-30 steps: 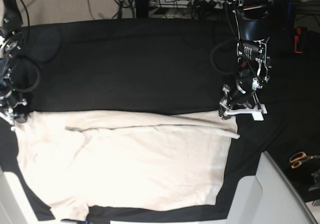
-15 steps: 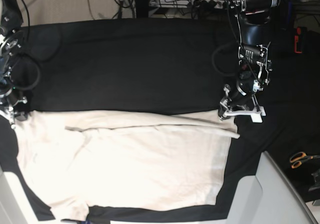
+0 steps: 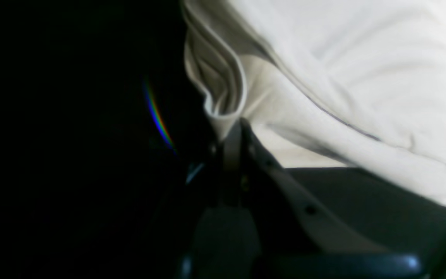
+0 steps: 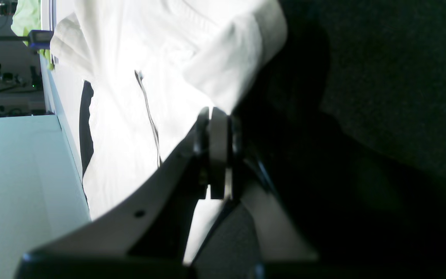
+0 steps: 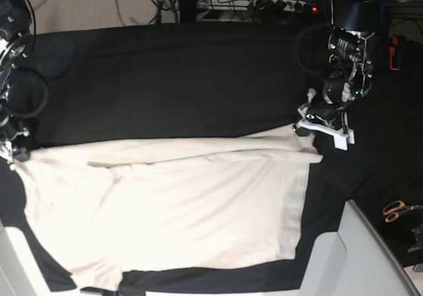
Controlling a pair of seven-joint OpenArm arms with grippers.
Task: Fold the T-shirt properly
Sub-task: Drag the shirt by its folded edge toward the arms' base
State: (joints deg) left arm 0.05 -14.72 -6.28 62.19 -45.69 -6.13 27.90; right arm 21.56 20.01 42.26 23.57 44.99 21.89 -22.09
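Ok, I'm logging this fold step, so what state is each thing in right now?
Cream cotton T-shirt: spread flat on the black cloth table cover, far edge folded over, both far corners pinched.
Left gripper: fingers shut on the shirt corner.
Right gripper: fingers shut on the opposite corner.
Orange-handled scissors: lying unused.

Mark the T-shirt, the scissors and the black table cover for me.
T-shirt (image 5: 198, 210): base view, middle of the cream body.
Scissors (image 5: 398, 209): base view, orange handles.
Black table cover (image 5: 178, 78): base view, bare stretch behind the shirt.
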